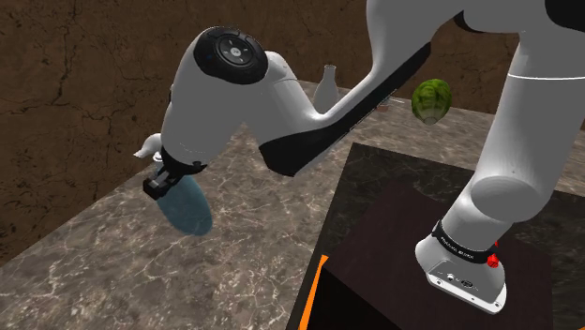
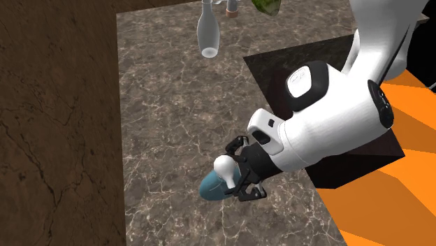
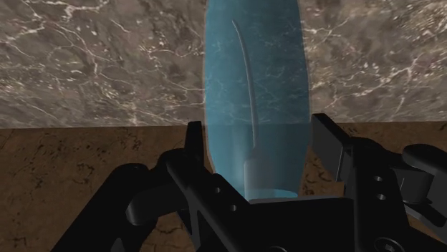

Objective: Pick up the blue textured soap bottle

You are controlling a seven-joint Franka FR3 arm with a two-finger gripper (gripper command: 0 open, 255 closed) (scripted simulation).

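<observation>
The blue translucent soap bottle (image 3: 258, 71) sits between my two black fingers, which press on both of its sides near the neck. My gripper (image 3: 256, 134) is shut on it. In the shoulder view the bottle (image 1: 189, 208) hangs tilted below the gripper (image 1: 163, 182), over the marble counter (image 1: 84, 267), and its white pump top (image 1: 150, 146) sticks out beside the hand. From the second exterior view the bottle's blue body (image 2: 209, 187) and white pump (image 2: 225, 168) lie across the gripper (image 2: 242, 176), near the counter's front edge.
A white narrow-necked bottle (image 1: 325, 88) (image 2: 208, 31) stands at the counter's far end, with a green round object (image 1: 431, 100) close by. The dark stand (image 1: 412, 216) with an orange edge borders the counter. A brown cracked surface (image 1: 66, 84) lies beyond it.
</observation>
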